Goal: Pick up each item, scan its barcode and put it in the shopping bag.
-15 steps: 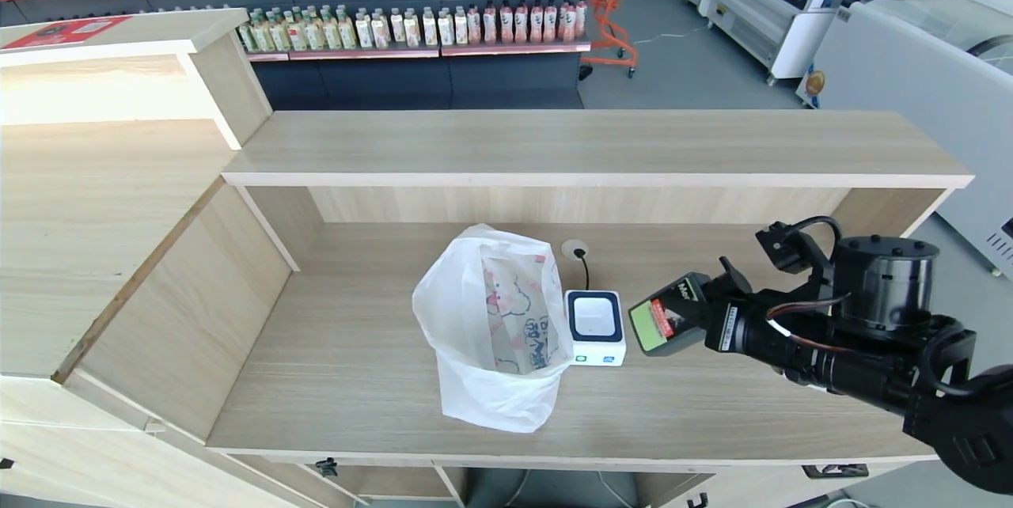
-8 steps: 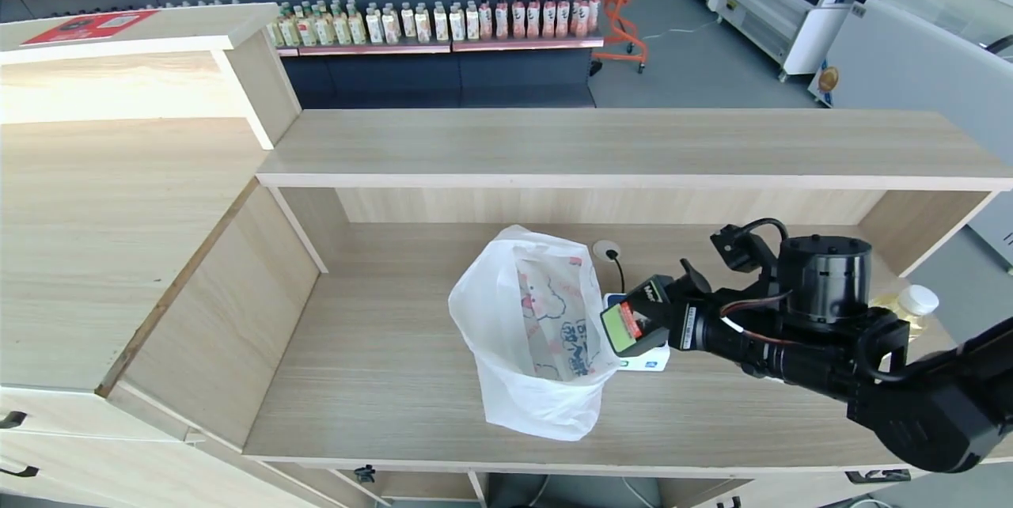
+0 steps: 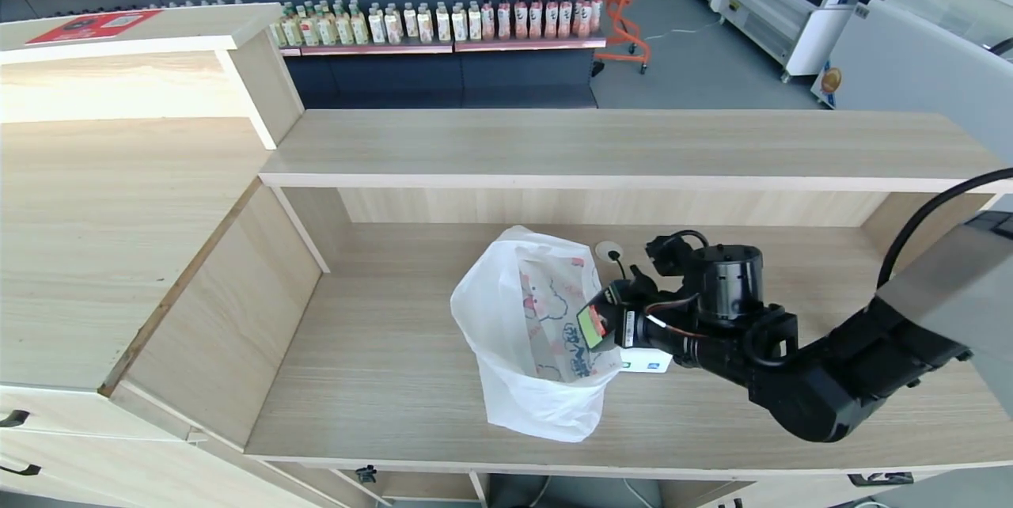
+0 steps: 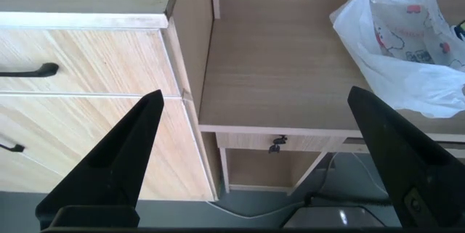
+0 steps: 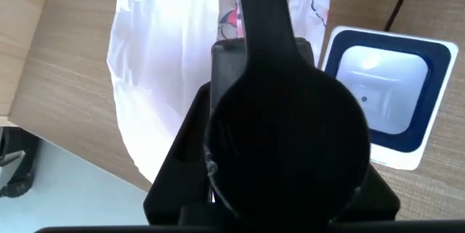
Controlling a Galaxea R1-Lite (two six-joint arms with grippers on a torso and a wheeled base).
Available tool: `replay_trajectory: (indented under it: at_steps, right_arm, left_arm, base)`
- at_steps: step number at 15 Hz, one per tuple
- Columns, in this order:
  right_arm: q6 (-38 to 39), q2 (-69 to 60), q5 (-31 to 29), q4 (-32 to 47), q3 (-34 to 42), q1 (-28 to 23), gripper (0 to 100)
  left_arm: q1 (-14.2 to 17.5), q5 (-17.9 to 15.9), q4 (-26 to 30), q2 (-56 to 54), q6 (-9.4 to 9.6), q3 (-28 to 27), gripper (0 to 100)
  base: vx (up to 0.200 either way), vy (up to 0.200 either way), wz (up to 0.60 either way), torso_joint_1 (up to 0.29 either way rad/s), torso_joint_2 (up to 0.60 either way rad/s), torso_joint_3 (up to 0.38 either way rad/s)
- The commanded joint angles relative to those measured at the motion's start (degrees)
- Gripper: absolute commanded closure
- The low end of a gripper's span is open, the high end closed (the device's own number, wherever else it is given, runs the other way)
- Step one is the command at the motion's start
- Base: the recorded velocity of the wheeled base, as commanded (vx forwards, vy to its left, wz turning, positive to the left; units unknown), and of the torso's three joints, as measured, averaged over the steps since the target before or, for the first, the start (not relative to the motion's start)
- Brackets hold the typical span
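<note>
Bottled drinks (image 3: 443,21) line red-edged store shelves (image 3: 380,49) behind the wooden table (image 3: 380,381). An orange trolley (image 3: 625,49) stands in the aisle near white glass-topped freezers (image 3: 910,65).

White translucent plastic shopping bag (image 3: 506,381) stands open on the wooden counter (image 3: 380,381), its own printed side showing inside. Dark container with green-and-red end label (image 3: 592,327) is held tilted at the bag's rim. White square barcode scanner with a blue-rimmed face (image 5: 381,99) sits just beside the bag.

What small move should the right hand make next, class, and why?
Probably shift the right hand slightly further over the shopping bag mouth, then lower. It grips the dark container at the bag's rim on the scanner side, so releasing here might catch the rim.
</note>
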Motion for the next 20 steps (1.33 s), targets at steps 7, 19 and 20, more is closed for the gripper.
replay_trajectory:
  at_steps: [7,19,20]
  right_arm:
    - [-10.7,15.8,-6.3,1.7,-13.5,5.8,100]
    - [17.3,-22.8,0.0,23.1,-2.7,-0.9,0]
    - [15.6,-27.3,-0.3,25.9,-1.7,-5.4,0]
  left_arm:
    - [0.0,0.0,0.0,0.1,-0.01,0.0,0]
    - [0.0,0.1,0.0,0.1,-0.01,0.0,0]
    - [0.0,0.1,0.0,0.1,-0.01,0.0,0]
  base:
    - [0.0,0.0,0.0,0.0,0.0,0.0]
    - [0.0,0.0,0.0,0.0,0.0,0.0]
    - [0.0,0.0,0.0,0.0,0.0,0.0]
